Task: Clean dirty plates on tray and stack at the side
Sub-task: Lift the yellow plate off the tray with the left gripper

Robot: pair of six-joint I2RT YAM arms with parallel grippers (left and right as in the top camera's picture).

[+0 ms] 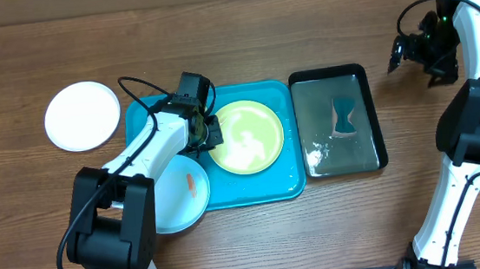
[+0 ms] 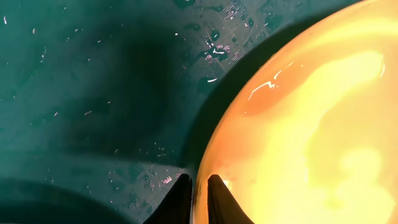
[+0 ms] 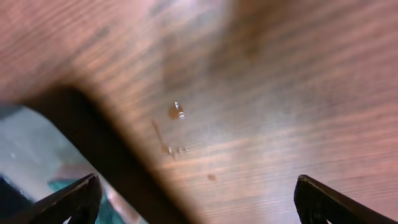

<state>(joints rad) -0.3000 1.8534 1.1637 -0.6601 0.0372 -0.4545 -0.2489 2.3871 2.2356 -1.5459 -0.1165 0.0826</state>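
Yellow-green plate is pinched at its rim by the left hand; right hand gapes wide.

Yellow-green plate: left rim hidden beneath the left hand in the overhead view. In the left wrist view it is cut off by the right and bottom edges.
Light blue plate: left part covered by the left arm.
Tray: left side hidden under that arm and the light blue plate.
Left hand: only the finger ends show. The rest is cut off by the bottom edge.
Right hand: only two tips show, cut off at the bottom edge.
Black tray: one blurred corner in the right wrist view.
Teal item: under water, kind not determinable.
Specks: on the blurred tabletop, unidentifiable.
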